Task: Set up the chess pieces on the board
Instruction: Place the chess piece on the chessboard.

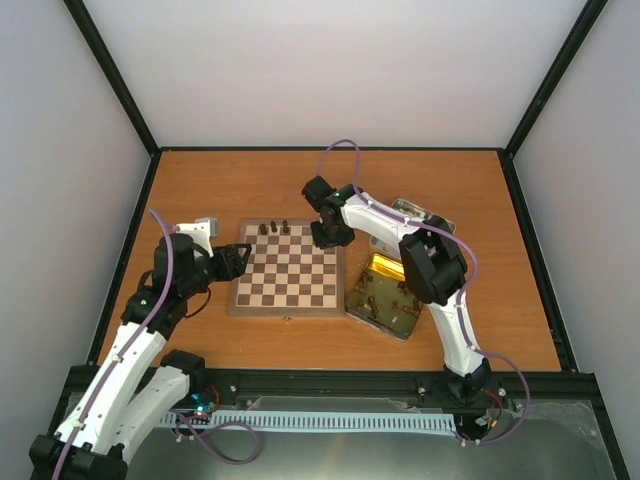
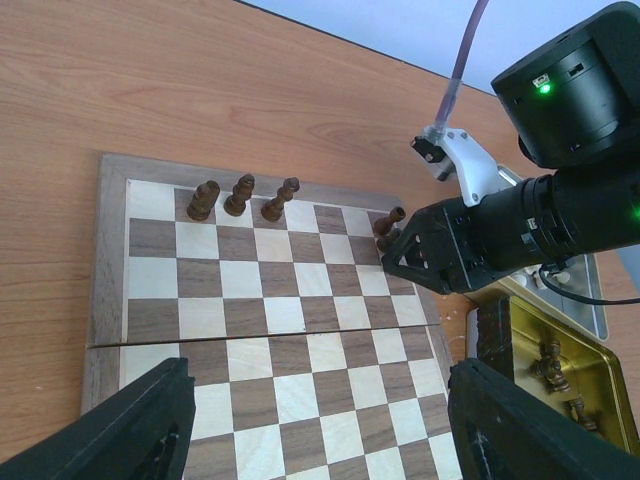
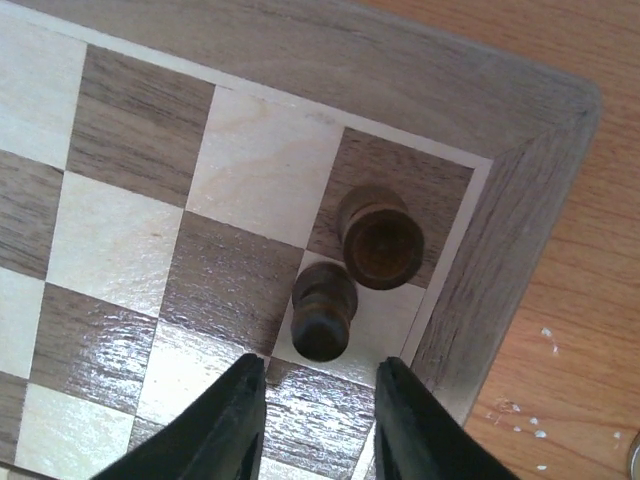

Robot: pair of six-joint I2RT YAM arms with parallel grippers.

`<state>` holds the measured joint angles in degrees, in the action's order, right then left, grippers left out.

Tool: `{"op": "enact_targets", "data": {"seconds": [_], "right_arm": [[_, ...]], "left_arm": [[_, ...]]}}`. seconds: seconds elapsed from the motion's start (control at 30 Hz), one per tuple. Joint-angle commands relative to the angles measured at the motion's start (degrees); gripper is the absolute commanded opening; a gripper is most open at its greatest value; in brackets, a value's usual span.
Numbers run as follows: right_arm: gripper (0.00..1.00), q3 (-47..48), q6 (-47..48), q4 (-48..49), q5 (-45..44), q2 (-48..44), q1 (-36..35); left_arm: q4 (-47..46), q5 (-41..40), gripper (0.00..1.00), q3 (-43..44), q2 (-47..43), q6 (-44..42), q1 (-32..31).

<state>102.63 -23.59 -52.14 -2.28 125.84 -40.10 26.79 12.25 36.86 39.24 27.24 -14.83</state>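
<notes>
- We are looking at the board (image 1: 288, 280) lying on the desk (image 1: 200, 185) between the 2 arms, with the gold-lined tin (image 1: 384, 268) just beside its right edge.
- In the top view, 3 dark chess pieces (image 1: 275, 228) are standing in the far row, left of centre. The right gripper (image 1: 331, 238) is hanging over the far right corner and hiding what stands there.
- The right wrist view is showing us that corner: 2 more dark figures are standing upright. The corner piece (image 3: 380, 237) is sitting on the dark corner square and the neighbour piece (image 3: 323, 310) on the light square next to it.
- In that same view the right gripper's fingers (image 3: 235, 420) are standing a narrow way apart and holding nothing. The neighbour piece is sitting just ahead of the tips, clear of both.
- The left wrist view is giving us a low side angle, so all 5 figures are showing at once. It is also showing loose pieces (image 2: 550, 362) lying inside the tin, which the top view is leaving too small to tell.
- The left gripper (image 2: 318, 370) is hanging wide open at the board's left edge, gripping nothing.
</notes>
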Motion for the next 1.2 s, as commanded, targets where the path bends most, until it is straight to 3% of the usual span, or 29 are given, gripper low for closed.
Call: {"op": "enact_targets", "data": {"seconds": [0.0,0.13,0.33,0.7,0.9,1.17], "right_arm": [[0.34,0.8,-0.01,-0.8,0.4,-2.64,0.36],[0.36,0.88,-0.48,-0.61,1.27,-6.57,0.37],[0.4,-7.27,-1.89,5.03,-3.0,-14.78,0.55],[0.38,-3.37,-5.58,6.41,-5.65,-7.05,-0.84],[0.29,-2.95,-7.99,8.52,-6.15,-4.32,-0.81],[0.27,-1.01,-9.69,8.63,-9.53,-1.25,-0.77]], "left_arm": [[-1.38,-0.13,0.71,0.05,0.08,-1.06,0.24],[-1.38,-0.05,0.7,0.09,0.37,-1.05,0.24],[-1.47,0.31,0.7,0.05,0.5,-1.14,0.24],[-1.3,0.06,0.7,0.14,0.63,-1.14,0.24],[-1.55,0.7,0.7,0.04,1.08,-1.23,0.22],[-1.56,0.66,0.7,0.05,1.19,-1.19,0.23]]}}
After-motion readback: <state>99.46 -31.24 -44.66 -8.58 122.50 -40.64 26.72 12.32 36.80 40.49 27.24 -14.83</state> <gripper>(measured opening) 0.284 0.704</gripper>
